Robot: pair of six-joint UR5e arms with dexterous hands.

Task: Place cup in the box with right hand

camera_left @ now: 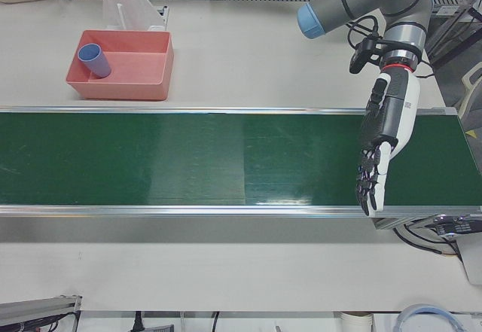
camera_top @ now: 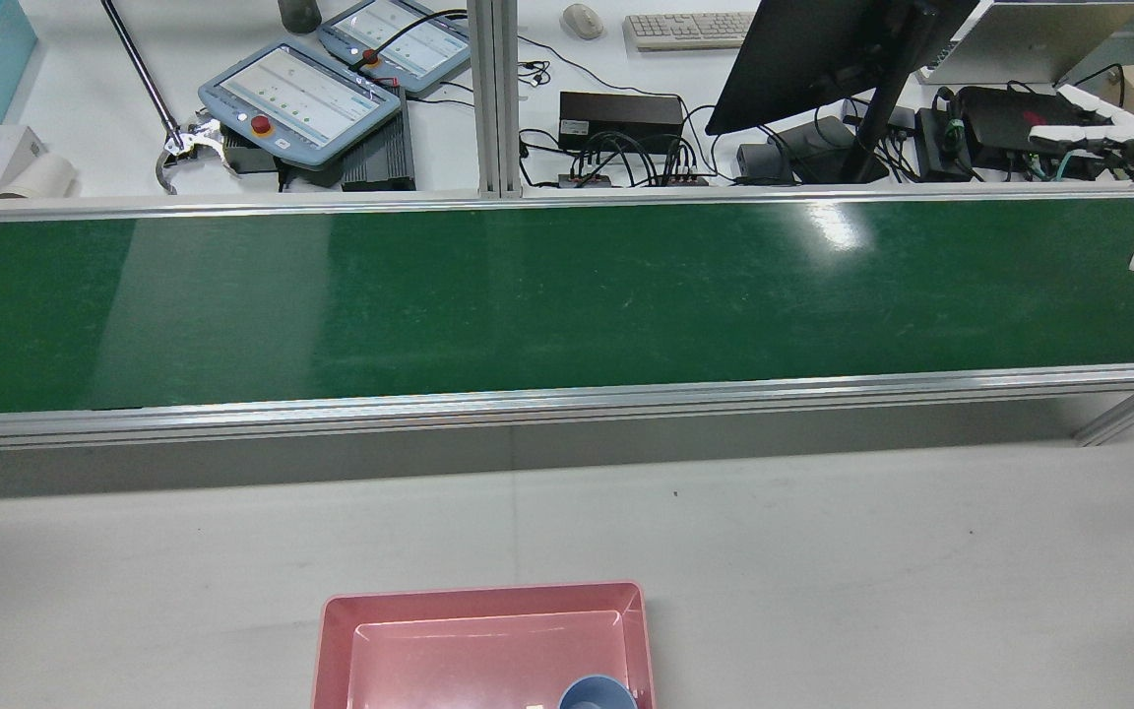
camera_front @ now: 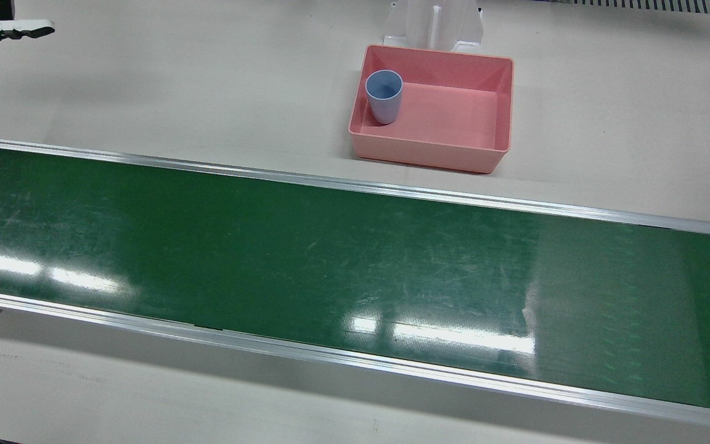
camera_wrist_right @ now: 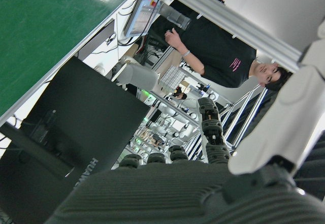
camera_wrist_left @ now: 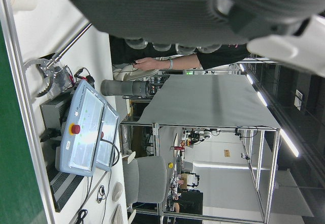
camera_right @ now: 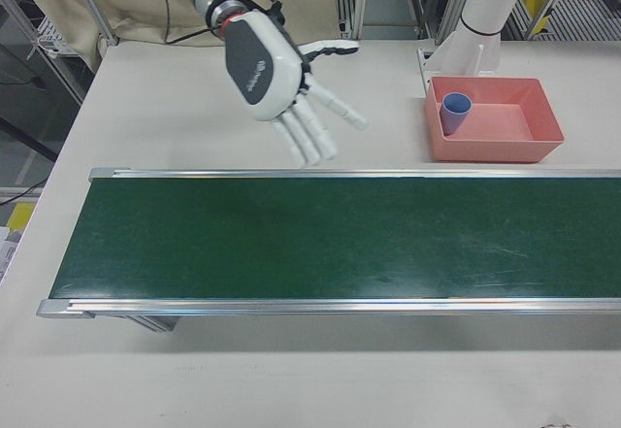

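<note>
- The small pale-blue plastic cup [camera_front: 384,95] is standing upright inside the shallow pink rectangular plastic box [camera_front: 493,106], pressing close to the box's wall in the corner on the robot's right-hand side, mouth facing up.
- The pink box is sitting on the off-white table [camera_front: 207,92], between the white arm pedestal [camera_front: 434,24] and the long green conveyor belt [camera_front: 330,265] with aluminium rails.
- The right hand [camera_right: 281,83], white-backed with dark palm padding, is hanging in the air above the table beside the belt, well apart from the box; its fingers are spreading apart and gripping nothing. A dark logo is showing on its white back, too small to read.
- The left hand [camera_left: 382,144] is hanging over the belt's far end, fingers pointing out nearly level, loosely apart and empty.
- In the right hand view, a black monitor [camera_wrist_right: 66,148] is carrying white lettering that probably reads "HUAWEI", though it is showing sideways and partly cut off.
</note>
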